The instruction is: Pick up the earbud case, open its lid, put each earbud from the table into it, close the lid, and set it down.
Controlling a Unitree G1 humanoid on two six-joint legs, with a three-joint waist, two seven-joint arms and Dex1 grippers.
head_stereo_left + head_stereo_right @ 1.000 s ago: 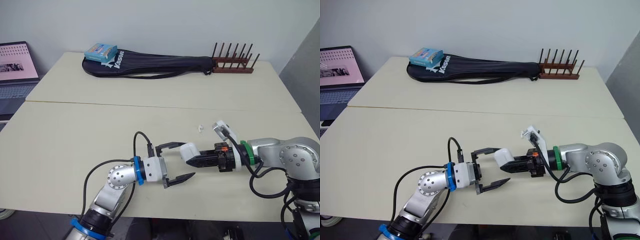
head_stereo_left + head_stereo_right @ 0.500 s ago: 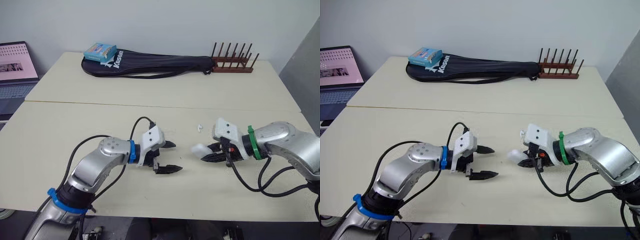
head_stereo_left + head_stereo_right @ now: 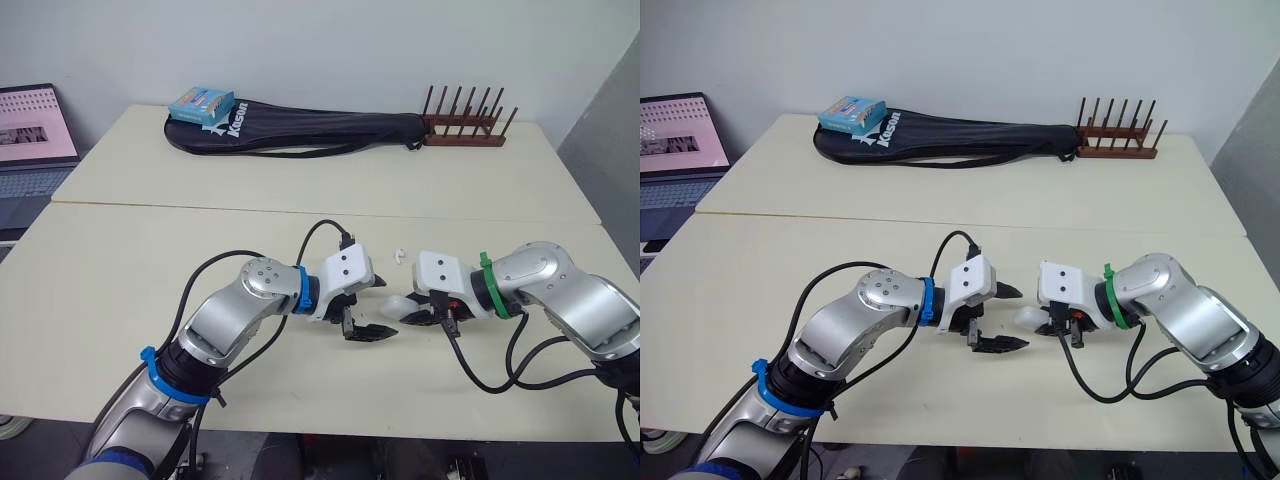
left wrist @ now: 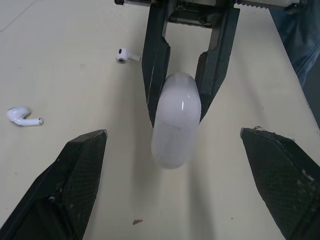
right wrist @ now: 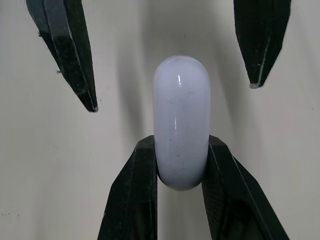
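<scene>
Right tool (image 5: 180, 146) clamped on earbud case (image 5: 181, 112); left tool (image 3: 385, 308) apart, facing it. Advise: left pinches free end squarely, right grip firm.

- Case (image 5: 181, 122), pinched in the right gripper (image 5: 181, 152): smooth, glossy white plastic with a bright highlight.
- Right gripper's fingers (image 5: 132, 200): smooth black, with a dull sheen.
- Left gripper (image 3: 382, 308), its fingers (image 4: 75, 185) spread either side of the case: matt black with a fine woven grain.
- Earbud (image 4: 22, 116) and second earbud (image 4: 127, 55), near the left gripper: glossy white plastic.
- Surface (image 4: 65, 30) under both grippers: pale, matt, smooth.
- Well beyond the grippers: black cloth bag (image 3: 300, 130) and dark wooden rack (image 3: 462, 135).
</scene>
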